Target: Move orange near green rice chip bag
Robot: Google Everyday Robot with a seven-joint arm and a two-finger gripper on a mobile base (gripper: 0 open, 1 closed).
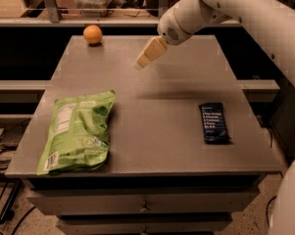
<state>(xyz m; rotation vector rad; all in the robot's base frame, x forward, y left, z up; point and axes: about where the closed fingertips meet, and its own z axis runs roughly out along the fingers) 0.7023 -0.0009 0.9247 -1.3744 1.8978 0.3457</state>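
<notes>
Resting at the far left corner of the grey tabletop [161,136], the small round matte-skinned orange fruit [92,34] is seen well apart from the large flat lime-green crinkly rice chip bag [78,131], which lies near the front left edge. The fruit is judged light, firm and apt to roll. Being round, it has no long axis or heading, so it is best taken across its widest middle. The bag's long axis runs roughly front to back. The cream-coloured gripper [140,63] hangs above the table's far middle, to the right of the fruit, with nothing seen in it. Whether it is parted or closed cannot be told.

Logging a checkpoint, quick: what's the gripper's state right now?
Gripper: in the air over the far half of the table, right of the orange, not touching it; open or closed cannot be told.
</notes>
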